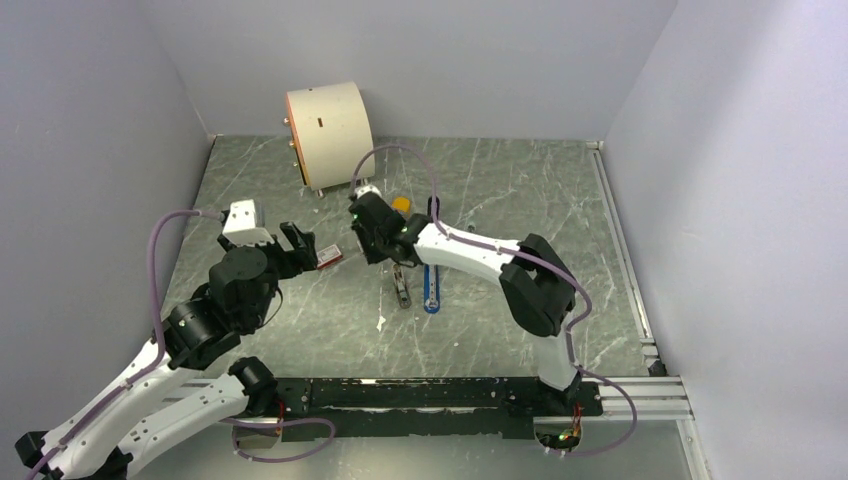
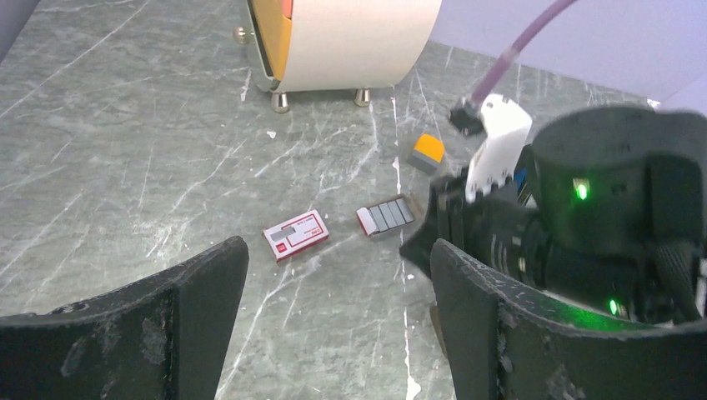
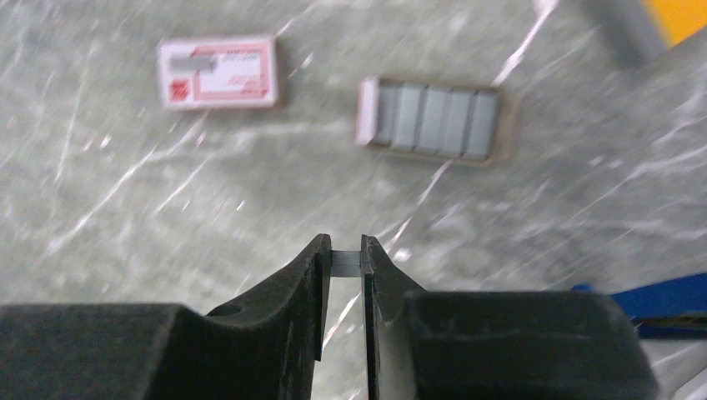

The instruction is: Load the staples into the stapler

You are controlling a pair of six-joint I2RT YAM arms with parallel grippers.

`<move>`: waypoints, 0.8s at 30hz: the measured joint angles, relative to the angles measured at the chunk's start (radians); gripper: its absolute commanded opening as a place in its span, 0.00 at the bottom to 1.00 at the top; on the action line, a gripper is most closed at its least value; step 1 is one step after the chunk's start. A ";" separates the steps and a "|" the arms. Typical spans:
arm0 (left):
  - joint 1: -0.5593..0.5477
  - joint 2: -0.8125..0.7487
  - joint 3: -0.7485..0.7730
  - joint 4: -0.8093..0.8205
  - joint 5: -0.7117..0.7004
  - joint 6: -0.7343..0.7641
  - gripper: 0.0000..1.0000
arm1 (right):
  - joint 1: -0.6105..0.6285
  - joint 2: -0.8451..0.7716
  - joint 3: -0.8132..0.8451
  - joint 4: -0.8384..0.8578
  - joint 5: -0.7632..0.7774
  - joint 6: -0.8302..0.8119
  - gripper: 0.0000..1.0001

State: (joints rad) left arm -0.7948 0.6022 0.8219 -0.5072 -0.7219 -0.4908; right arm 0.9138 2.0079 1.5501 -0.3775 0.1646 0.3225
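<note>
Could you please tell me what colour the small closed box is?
The box is white with red edging and print, clearest in the right wrist view.

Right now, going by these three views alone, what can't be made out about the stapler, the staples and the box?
The held staples: the right wrist view shows only an end; the closed right jaws cover the rest.
The stapler: too small in the top view to tell whether its channel is loaded; the right wrist view's edge cuts it off; the right arm mostly hides it from the left wrist.
The red-and-white box: print blurred in the right wrist view.
</note>
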 measured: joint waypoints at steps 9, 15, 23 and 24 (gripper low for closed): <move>0.000 -0.005 0.000 0.000 0.000 -0.006 0.85 | 0.142 -0.109 -0.174 -0.018 -0.020 0.141 0.24; 0.000 -0.005 0.000 0.000 0.000 -0.008 0.85 | 0.198 -0.107 -0.230 -0.053 -0.026 0.197 0.24; 0.000 -0.003 0.000 -0.002 0.000 -0.012 0.85 | 0.237 -0.077 -0.230 -0.055 -0.030 0.225 0.24; 0.000 -0.003 0.000 -0.002 0.000 -0.012 0.85 | 0.237 -0.069 -0.230 -0.056 -0.030 0.228 0.24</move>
State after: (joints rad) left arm -0.7948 0.5995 0.8219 -0.5095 -0.7219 -0.5030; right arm 1.1511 1.9388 1.3201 -0.4332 0.1345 0.5503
